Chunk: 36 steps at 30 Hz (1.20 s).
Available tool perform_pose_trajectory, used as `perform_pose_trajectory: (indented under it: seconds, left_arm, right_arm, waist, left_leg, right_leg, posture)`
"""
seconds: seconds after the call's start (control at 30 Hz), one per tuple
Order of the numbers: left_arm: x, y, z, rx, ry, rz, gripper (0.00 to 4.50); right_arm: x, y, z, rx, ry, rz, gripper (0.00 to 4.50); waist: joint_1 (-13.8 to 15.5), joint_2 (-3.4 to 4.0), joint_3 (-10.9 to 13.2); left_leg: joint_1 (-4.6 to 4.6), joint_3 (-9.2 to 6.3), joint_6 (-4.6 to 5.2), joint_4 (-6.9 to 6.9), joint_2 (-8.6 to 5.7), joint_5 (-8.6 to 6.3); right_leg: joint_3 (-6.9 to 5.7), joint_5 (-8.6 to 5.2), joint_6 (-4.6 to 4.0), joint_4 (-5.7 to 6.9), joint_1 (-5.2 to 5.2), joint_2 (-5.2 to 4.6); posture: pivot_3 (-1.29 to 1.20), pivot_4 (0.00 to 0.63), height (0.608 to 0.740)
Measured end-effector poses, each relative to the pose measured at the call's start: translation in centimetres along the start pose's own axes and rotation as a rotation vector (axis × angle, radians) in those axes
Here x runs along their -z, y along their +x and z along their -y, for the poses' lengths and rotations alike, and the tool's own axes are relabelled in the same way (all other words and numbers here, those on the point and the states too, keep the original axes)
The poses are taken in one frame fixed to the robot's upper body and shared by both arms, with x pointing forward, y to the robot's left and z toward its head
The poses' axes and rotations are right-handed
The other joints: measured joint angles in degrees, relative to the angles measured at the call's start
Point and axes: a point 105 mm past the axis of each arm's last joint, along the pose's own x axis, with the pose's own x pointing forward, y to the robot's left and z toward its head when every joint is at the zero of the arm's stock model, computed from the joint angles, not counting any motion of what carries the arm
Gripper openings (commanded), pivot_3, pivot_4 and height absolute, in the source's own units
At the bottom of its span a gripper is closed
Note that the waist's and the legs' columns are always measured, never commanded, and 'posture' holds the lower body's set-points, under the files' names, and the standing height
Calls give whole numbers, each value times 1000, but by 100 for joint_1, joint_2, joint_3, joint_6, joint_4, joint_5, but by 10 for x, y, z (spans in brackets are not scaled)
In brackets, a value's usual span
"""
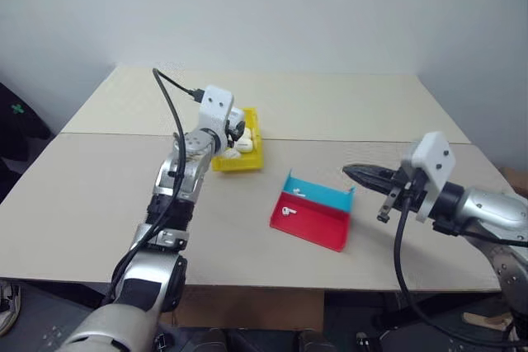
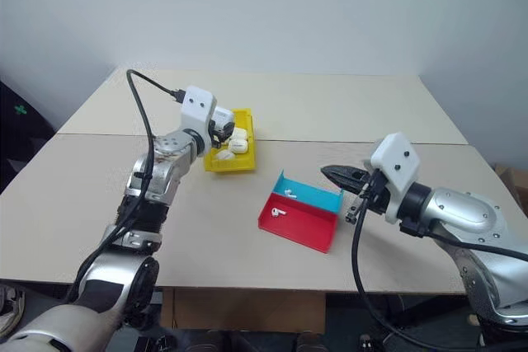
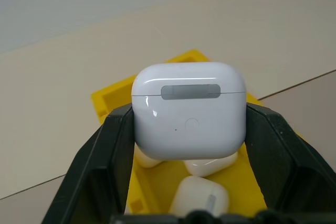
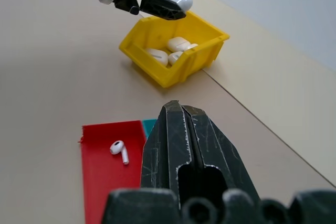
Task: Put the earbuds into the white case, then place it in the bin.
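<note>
Left gripper (image 3: pixel 189 145) clamped on the white case (image 3: pixel 188 113), lid shut, holding it just above the bin (image 4: pixel 176 51); other white cases (image 4: pixel 168 49) already lie in the bin under the fingers. Right gripper (image 4: pixel 181 129) fully closed, empty, hovering just beside the red and blue tray (image 1: pixel 313 210), well apart from the left hand. Two earbuds (image 4: pixel 119 150) are on that tray, so whether this case holds any is hidden. Judged: near the end, release into the bin is what's left.
</note>
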Motion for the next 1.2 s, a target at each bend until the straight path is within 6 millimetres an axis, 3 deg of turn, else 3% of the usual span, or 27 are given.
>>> perform_pose_trajectory:
  seconds: [0.03, 0.2, 0.37, 0.43, 0.53, 0.6, 0.7, 0.83, 0.97, 1.07, 1.2]
  left_arm:
    - [1, 4, 1, 6, -11, -10, 2791]
    - [18, 15, 11, 33, -59, -63, 4458]
    - [32, 21, 18, 49, -76, -85, 4458]
    - [23, 21, 20, 58, -116, -20, 4458]
    - [-10, 14, 28, 153, -303, 161, 4458]
    - [-27, 3, 23, 203, -332, 231, 4458]
    - [-30, -21, 14, 306, -347, 305, 4458]
    - [2, -65, 8, 469, -252, 302, 4458]
    - [26, -125, 13, 728, -170, 285, 4458]
    - [33, -157, 8, 834, -132, 249, 4458]
    - [52, -186, -8, 888, -65, 123, 4458]
  right_arm:
    - [1, 0, 0, 1, 2, -1, 15]
    - [5, 0, -2, 5, 10, -13, 0]
    - [9, -2, -3, 23, 20, -27, 0]
    - [10, -3, -3, 29, 19, -29, 0]
    - [13, -5, -5, 36, 14, -41, 0]
    - [17, -8, -5, 48, -4, -51, 0]
    - [29, -17, -10, 30, -47, -105, 0]
    - [44, -35, -18, -27, -59, -171, 0]
    - [50, -55, -11, -35, -114, -232, 0]
    - [53, -68, -8, -53, -131, -259, 0]
    - [61, -90, -2, -55, -136, -316, 0]
  waist:
    - [7, 0, 0]
    - [36, -1, 0]
    - [28, -1, 1]
    - [38, -1, 1]
    - [52, -1, 1]
    - [38, -1, 0]
    - [-19, 7, -4]
    - [-97, 7, -4]
    - [-88, 6, -3]
    - [-54, 5, -3]
    - [-57, 5, -3]
  left_leg:
    - [-1, 0, 0, 0, -2, 0]
    - [0, 0, 0, 1, -6, 0]
    - [-1, 0, -1, 1, -6, 0]
    - [-2, 0, -1, 0, -6, 0]
    - [-7, 0, -1, 1, -6, 0]
    - [-1, 0, -1, 1, -6, 0]
    - [10, 2, -2, -1, -6, 1]
    - [15, 2, -11, -1, -5, 6]
    - [30, 4, -13, 0, -3, 8]
    - [38, 4, -13, 0, -3, 8]
    - [40, 7, -13, 0, -2, 8]
  right_leg:
    - [-1, 0, 1, 0, 0, -1]
    - [-1, 0, 1, 3, 1, -6]
    - [-1, 0, 1, 4, -1, -6]
    - [-2, 0, 1, 2, -1, -6]
    - [-2, 0, 2, 1, -2, -8]
    - [0, -1, 3, 6, 1, -7]
    - [3, -2, 4, 12, 5, -7]
    - [5, -1, 2, 18, 7, -7]
    - [5, -3, 0, 21, 17, -7]
    - [4, -27, 38, 17, 26, -9]
    - [5, -32, 36, 15, 26, -10]
  posture:
    - [0, 150, 740]
    - [0, 150, 740]
    - [0, 150, 740]
    - [0, 150, 740]
    - [0, 150, 740]
    - [0, 150, 740]
    - [0, 150, 740]
    - [0, 150, 740]
    - [0, 150, 740]
    - [0, 150, 740]
    - [0, 150, 740]
